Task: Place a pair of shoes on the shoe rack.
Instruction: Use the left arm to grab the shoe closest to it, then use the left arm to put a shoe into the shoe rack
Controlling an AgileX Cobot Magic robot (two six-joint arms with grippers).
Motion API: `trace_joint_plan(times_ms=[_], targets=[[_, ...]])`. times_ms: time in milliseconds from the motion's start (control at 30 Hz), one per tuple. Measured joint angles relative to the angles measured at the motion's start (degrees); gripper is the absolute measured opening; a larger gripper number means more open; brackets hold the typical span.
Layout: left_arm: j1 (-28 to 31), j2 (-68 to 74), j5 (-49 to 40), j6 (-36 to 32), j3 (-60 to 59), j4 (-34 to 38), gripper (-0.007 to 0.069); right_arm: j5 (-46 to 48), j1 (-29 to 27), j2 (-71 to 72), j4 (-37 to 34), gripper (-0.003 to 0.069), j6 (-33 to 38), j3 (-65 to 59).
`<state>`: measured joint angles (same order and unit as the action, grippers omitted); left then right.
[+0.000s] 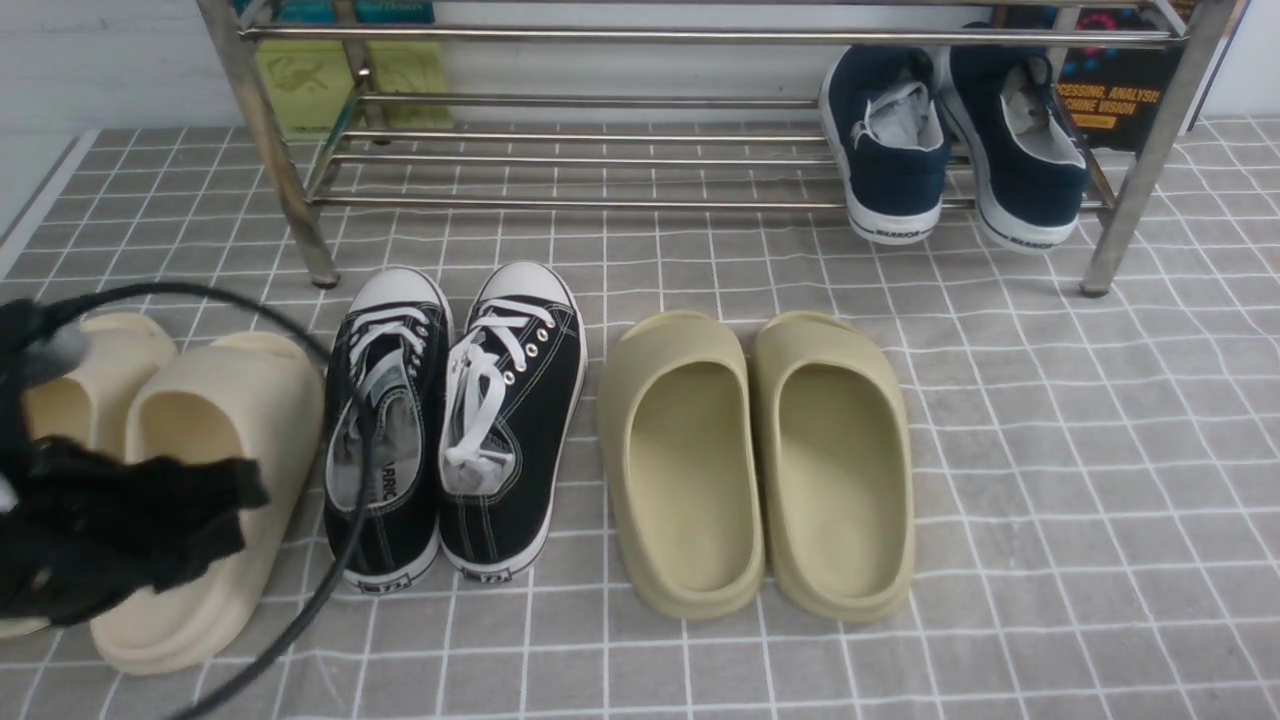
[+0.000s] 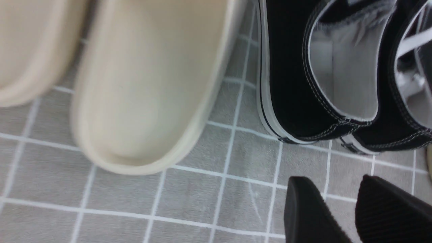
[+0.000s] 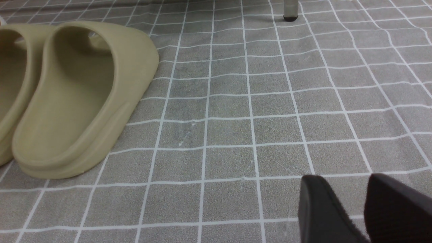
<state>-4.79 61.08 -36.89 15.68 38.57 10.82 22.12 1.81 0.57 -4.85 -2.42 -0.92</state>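
The two black canvas sneakers, the left shoe (image 1: 385, 430) and the right shoe (image 1: 510, 410), stand side by side on the mat, toes toward the shoe rack (image 1: 600, 160). Their heels show in the left wrist view (image 2: 297, 101). My left gripper (image 2: 332, 182) is empty, its jaws a little apart, well above the mat near the left shoe's heel. The left arm (image 1: 110, 530) hangs over the cream slides. My right gripper (image 3: 342, 180) is empty, its jaws a little apart, over bare mat right of the olive slides; it does not show in the front view.
Navy sneakers (image 1: 950, 140) sit on the rack's right end. Olive slides (image 1: 760, 460) lie right of the black pair, cream slides (image 1: 200, 480) left of it. A black cable (image 1: 350, 540) crosses the left sneaker. A rack leg (image 3: 290, 10) stands ahead of the right gripper.
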Motion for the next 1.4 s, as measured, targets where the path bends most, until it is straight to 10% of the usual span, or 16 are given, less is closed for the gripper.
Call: trace_joint_plan(times_ms=[433,700,1400], targets=[[0.0,29.98,-2.4,-11.14,18.72,5.51,0.0296,0.0,0.0,0.0,0.0,0.0239,0.0,0.0],[0.14,36.14,0.16,-9.29,19.61,1.07,-0.0008,0.0,0.0,0.0,0.0,0.0239,0.0,0.0],[0.38,38.34,-12.92,-6.92,44.74,-1.02,-0.0013,0.0,0.0,0.0,0.0,0.0239,0.0,0.0]])
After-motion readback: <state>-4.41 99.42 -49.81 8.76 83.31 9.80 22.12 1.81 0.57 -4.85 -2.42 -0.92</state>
